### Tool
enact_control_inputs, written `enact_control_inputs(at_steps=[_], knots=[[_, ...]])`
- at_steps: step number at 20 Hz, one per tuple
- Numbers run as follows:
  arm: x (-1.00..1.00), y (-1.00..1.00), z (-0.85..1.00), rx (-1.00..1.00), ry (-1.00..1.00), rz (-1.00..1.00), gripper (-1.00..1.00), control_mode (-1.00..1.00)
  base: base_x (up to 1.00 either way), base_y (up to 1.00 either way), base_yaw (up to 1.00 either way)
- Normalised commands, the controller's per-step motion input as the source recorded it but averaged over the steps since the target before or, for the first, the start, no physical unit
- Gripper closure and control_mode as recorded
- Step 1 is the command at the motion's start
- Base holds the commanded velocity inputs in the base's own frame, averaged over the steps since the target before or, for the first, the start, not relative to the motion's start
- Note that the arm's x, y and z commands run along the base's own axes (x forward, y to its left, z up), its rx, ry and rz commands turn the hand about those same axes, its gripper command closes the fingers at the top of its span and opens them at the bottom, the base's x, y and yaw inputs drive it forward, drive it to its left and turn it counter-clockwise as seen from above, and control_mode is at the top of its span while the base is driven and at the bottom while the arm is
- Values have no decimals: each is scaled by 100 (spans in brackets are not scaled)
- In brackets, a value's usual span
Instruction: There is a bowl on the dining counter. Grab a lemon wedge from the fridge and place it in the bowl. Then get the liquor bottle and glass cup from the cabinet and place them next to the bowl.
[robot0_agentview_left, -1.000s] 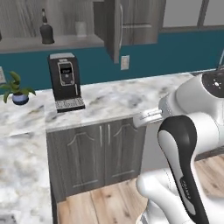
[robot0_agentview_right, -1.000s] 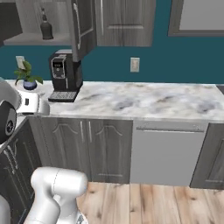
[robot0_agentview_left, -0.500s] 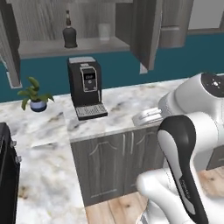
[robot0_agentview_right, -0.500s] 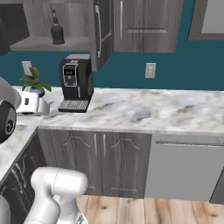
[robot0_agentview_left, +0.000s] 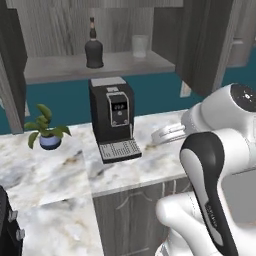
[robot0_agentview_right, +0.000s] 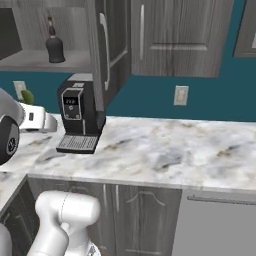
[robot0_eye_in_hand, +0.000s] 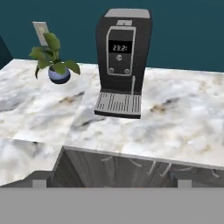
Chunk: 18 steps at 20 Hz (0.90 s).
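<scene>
The wall cabinet (robot0_agentview_left: 100, 65) stands open above the counter. On its shelf a dark liquor bottle (robot0_agentview_left: 93, 50) stands upright, with a clear glass cup (robot0_agentview_left: 140, 46) to its right. The right base view shows the bottle (robot0_agentview_right: 55, 46) beside the open cabinet door (robot0_agentview_right: 107, 50). My gripper (robot0_eye_in_hand: 111, 183) is open and empty, its two fingertips (robot0_eye_in_hand: 39, 183) far apart. It hangs low over the marble counter's front edge, well below the shelf, and faces the coffee machine. My hand (robot0_agentview_left: 167, 132) hovers in front of that machine.
A black coffee machine (robot0_agentview_left: 112, 117) stands on the marble counter (robot0_agentview_left: 50, 170) under the shelf. A small potted plant (robot0_agentview_left: 47, 132) is to its left. The open cabinet door (robot0_agentview_left: 200, 45) juts out at upper right. A wall outlet (robot0_agentview_right: 180, 95) sits farther right.
The whole picture has shifted because the base has driven. The open cabinet and coffee machine now sit nearer and more central. The gripper has stayed open.
</scene>
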Motion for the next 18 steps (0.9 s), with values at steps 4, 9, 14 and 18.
enact_control_inputs(at_steps=[4,9,14,18], knots=[[0,0,0,0,0,0,-100,100,40,35,18],[0,0,0,0,0,0,-100,100,48,24,17],[0,0,0,0,0,0,-100,100,18,3,5],[-5,-4,58,-1,-16,0,-100,-100,0,0,0]])
